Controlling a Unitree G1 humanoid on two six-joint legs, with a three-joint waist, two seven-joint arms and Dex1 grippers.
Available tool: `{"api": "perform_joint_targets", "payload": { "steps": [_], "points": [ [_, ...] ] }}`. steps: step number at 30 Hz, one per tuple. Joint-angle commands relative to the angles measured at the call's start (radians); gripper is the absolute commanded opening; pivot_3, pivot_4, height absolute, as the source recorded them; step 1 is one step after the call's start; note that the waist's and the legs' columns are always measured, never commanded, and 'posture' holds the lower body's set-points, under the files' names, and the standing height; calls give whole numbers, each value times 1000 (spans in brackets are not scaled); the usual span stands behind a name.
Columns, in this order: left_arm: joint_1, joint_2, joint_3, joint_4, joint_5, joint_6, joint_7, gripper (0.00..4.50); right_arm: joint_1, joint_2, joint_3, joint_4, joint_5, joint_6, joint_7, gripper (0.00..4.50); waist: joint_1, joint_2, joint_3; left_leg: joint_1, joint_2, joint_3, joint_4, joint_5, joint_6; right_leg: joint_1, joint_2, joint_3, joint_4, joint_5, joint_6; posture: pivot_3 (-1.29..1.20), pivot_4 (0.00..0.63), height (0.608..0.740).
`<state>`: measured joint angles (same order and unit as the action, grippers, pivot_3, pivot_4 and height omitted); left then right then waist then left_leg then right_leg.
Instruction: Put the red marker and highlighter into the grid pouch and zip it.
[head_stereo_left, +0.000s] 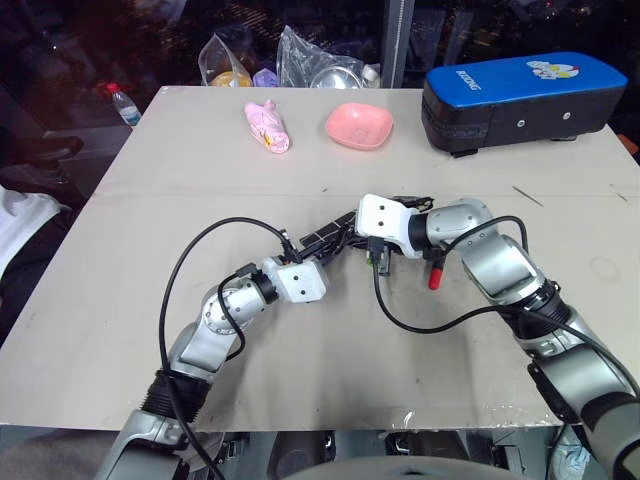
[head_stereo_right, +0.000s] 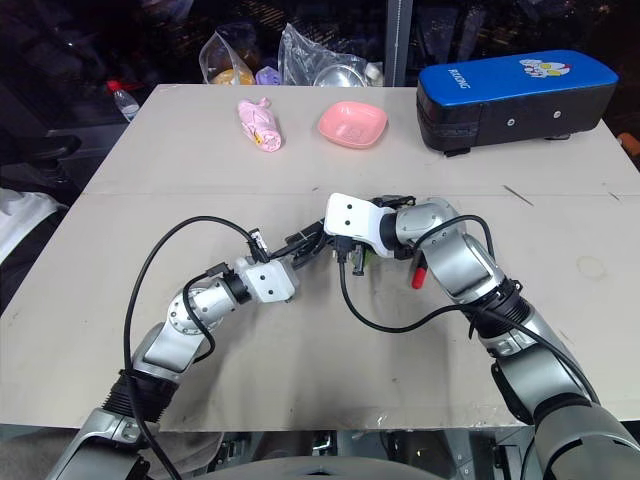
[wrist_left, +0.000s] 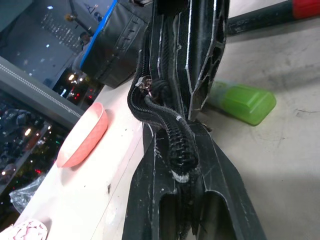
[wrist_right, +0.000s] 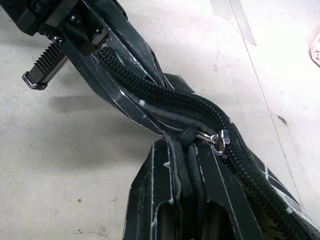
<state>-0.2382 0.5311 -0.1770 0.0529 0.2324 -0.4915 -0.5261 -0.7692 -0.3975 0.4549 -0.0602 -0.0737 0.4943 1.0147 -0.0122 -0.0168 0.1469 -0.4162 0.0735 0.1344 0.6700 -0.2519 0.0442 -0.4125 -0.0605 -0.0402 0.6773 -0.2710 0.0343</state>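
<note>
Above the desk (head_stereo_left: 150, 200), both pincers grip the grid pouch (head_stereo_left: 330, 235), the left pincer (head_stereo_left: 292, 246) clamping its edge and the right pincer (wrist_right: 192, 145) pinching the zipper pull (wrist_right: 218, 140), while the red marker (head_stereo_left: 436, 276) and highlighter (wrist_left: 242, 102) lie outside, so steady tension matters.

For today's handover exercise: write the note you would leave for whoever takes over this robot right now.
Left gripper: jaws shut on the grid pouch, holding one end.
Right gripper: jaws shut on the pouch at its zipper pull.
Highlighter and red marker lie on the table, outside the pouch, beside it.
Done: pouch gripped by both grippers.
Left: put both pens in, then zip.
</note>
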Motion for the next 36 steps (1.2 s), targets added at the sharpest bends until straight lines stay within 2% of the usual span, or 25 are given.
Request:
{"api": "perform_joint_targets", "payload": {
  "steps": [1,10,17,20,21,22,24,25,26,28,32,35,36],
  "points": [
    [-17,3,-12,-9,-14,-40,-10,0,-17,4,15,-64,21,-16,30,18,0,0,0,0,0,0,0,0,0,0,0,0,0,0,0,0,150,740],
    [-28,-10,-18,0,-12,-49,-11,0,10,-42,64,-93,1,-34,71,18,0,0,0,0,0,0,0,0,0,0,0,0,0,0,0,0,150,740],
    [-29,-20,-30,4,-16,-49,-16,0,13,-27,58,-63,-35,-69,11,18,0,0,0,0,0,0,0,0,0,0,0,0,0,0,0,0,150,740],
    [-33,-27,-17,15,-27,-33,-8,0,24,-48,33,-80,-21,-48,20,780,1,0,0,0,0,0,0,0,0,0,0,0,0,0,0,0,150,740],
    [-37,-29,-12,21,-31,-28,-6,0,44,-71,18,-107,-3,-38,37,1204,5,0,0,0,0,0,0,0,0,0,0,0,0,0,0,0,150,740],
    [-40,-30,-9,25,-34,-26,-5,0,58,-88,8,-127,9,-31,50,1858,5,0,0,0,0,0,0,0,0,0,0,0,0,0,0,0,150,740],
    [-42,-30,-6,29,-36,-25,-4,0,82,-109,-8,-159,33,-24,61,2588,5,0,0,-1,0,0,0,0,0,0,-1,0,-1,0,0,0,150,740],
    [-44,-29,-6,33,-35,-28,-4,0,110,-130,-30,-209,80,22,88,2761,4,0,0,-1,0,0,0,0,0,0,-1,0,-1,0,0,0,150,740],
    [-45,-29,-7,35,-35,-30,-4,0,142,-158,-50,-265,127,63,117,3193,6,0,0,0,0,0,0,0,0,0,-1,0,-1,0,0,0,150,740],
    [-48,-31,-8,36,-34,-30,-3,0,189,-187,-95,-343,195,131,133,3193,7,0,0,-1,0,-1,0,0,0,0,-1,-1,-1,0,0,0,150,740],
    [-54,-36,-8,36,-38,-29,-2,0,279,-172,-292,-426,333,307,30,3193,2,0,0,0,0,-2,0,0,1,0,-1,0,0,0,0,0,150,740],
    [-53,-39,-8,33,-40,-29,-1,0,308,-155,-377,-415,366,355,-54,2332,2,0,0,0,0,-2,0,-1,2,1,-1,-1,0,0,0,0,150,740],
    [-53,-40,-8,31,-40,-28,-1,0,310,-142,-400,-400,368,361,-90,1827,2,0,0,0,0,-2,0,-1,2,0,-1,-1,0,0,0,0,150,740]
  ]
}}
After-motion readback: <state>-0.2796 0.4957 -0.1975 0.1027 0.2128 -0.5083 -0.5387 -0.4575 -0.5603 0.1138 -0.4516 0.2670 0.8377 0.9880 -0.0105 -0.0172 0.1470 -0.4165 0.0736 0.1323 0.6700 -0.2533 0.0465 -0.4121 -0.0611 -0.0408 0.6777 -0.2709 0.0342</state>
